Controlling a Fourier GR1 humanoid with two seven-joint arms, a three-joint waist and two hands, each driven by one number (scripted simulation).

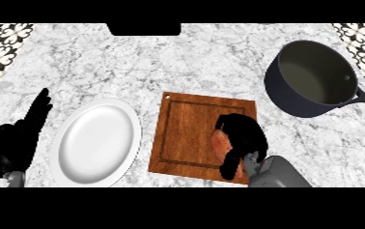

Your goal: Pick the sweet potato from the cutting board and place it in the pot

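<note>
An orange-brown sweet potato (221,142) lies at the right side of the wooden cutting board (187,134), mostly covered by my right hand (245,135). That hand's fingers and thumb curl round it, so only its left edge shows. The dark grey pot (311,79) stands at the upper right, apart from the board, with nothing visible inside. My left hand (21,136) rests open at the far left edge, fingers pointing up.
A white plate (98,142) sits between the left hand and the cutting board. A dark object (144,28) juts in at the counter's far edge. Patterned tiles show at both upper corners.
</note>
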